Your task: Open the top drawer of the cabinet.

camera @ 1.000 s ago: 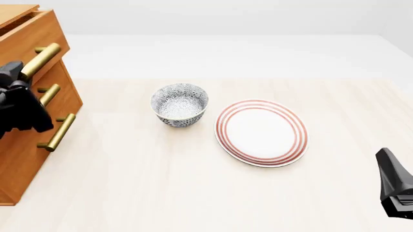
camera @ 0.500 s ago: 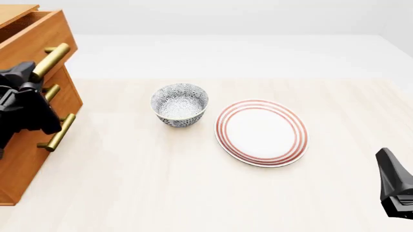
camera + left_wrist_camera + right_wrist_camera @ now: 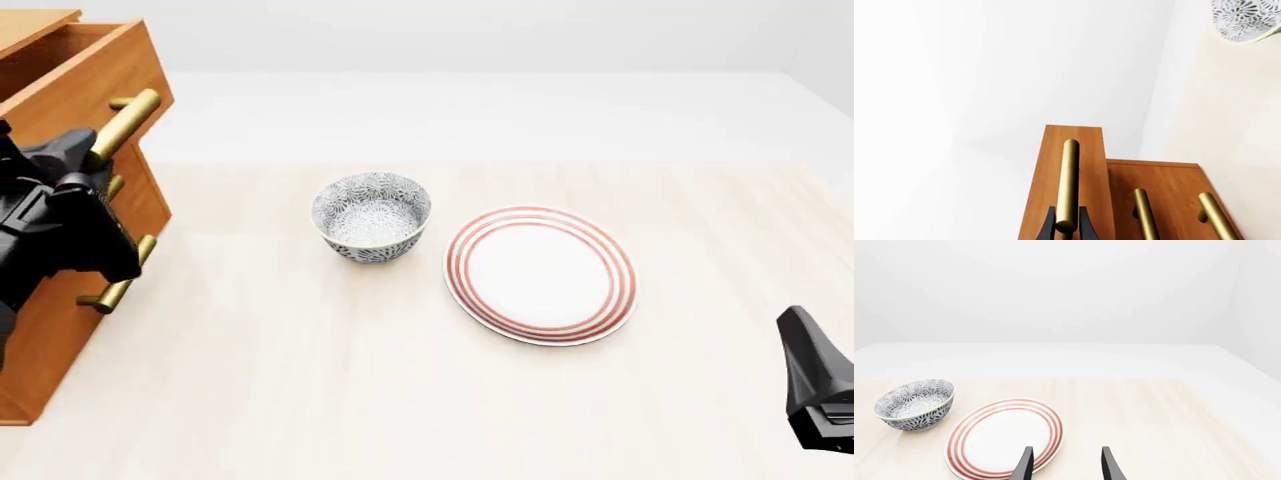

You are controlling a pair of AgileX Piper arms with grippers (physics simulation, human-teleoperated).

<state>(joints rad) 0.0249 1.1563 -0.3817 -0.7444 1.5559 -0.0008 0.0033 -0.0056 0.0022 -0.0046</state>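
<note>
Three brass handles show on the cabinet [image 3: 60, 300] at the far left of the table [image 3: 400, 400], and my left pincer [image 3: 1067, 227] has its dark fingertips pinching the bar handle [image 3: 1068, 180] of the top drawer [image 3: 94, 70], one tip on either side of the bar. That drawer stands out from the cabinet front, its open box visible from above, while the two lower drawers sit flush beneath it. My right pincer [image 3: 1064, 462] hangs at the near right of the table, well apart from the cabinet, fingers spread with nothing between them. Just beyond it lies a white plate with red rings [image 3: 541, 273], and to the left of the plate, near it but not touching, stands a bowl with a blue-grey pattern [image 3: 371, 215]. No brand, label or writing can be read on anything in view.
</note>
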